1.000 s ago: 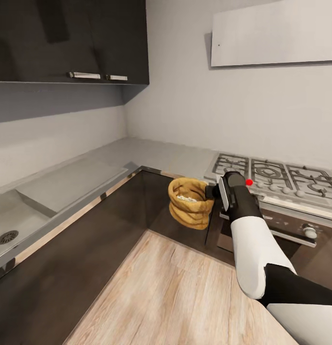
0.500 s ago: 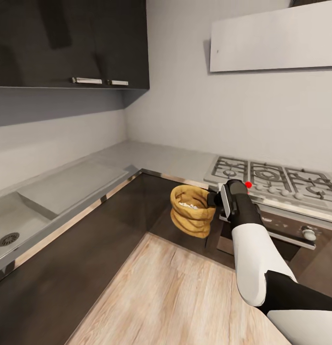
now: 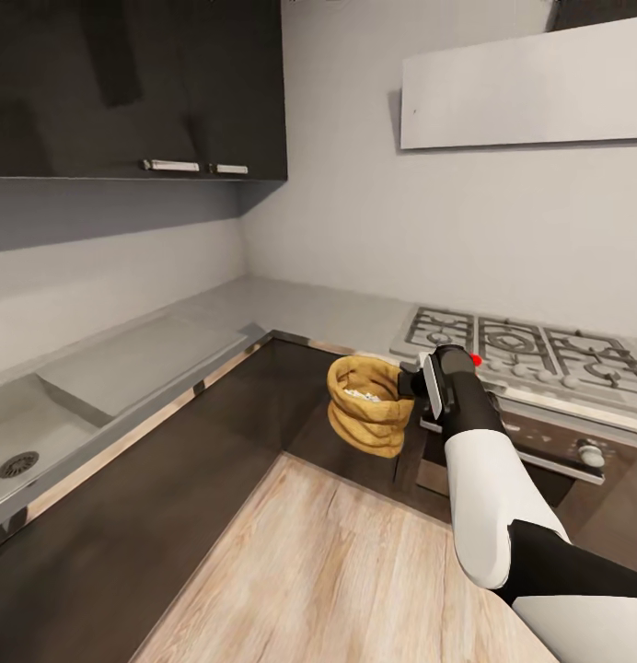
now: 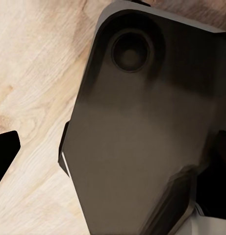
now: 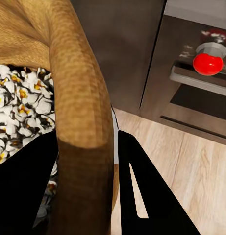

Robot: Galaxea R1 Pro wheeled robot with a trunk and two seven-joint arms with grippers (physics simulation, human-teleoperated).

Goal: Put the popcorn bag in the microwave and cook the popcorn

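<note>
The tan popcorn bag [image 3: 366, 407] hangs in the air in front of the dark corner cabinets, level with the countertop's edge. My right gripper [image 3: 412, 385] is shut on its rolled rim from the stove side. In the right wrist view the rim [image 5: 81, 98] runs between my two black fingers [image 5: 142, 196], and white popped kernels [image 5: 19, 107] lie inside the bag. The grey countertop [image 3: 291, 304] runs around the corner behind it. The microwave is out of view. In the left wrist view my left gripper [image 4: 110, 161] points down at the robot's own dark body, its fingers spread wide.
A gas hob [image 3: 530, 345] sits on the counter at the right, above a steel oven with a grey knob [image 5: 207, 63]. A sink [image 3: 24, 451] lies at the far left. Dark wall cabinets [image 3: 134, 83] hang above. Wooden floor [image 3: 337, 571] spreads below.
The whole picture has slid down and left a little, so the camera has moved. The bag stays in my right gripper, which holds much the same pose.
</note>
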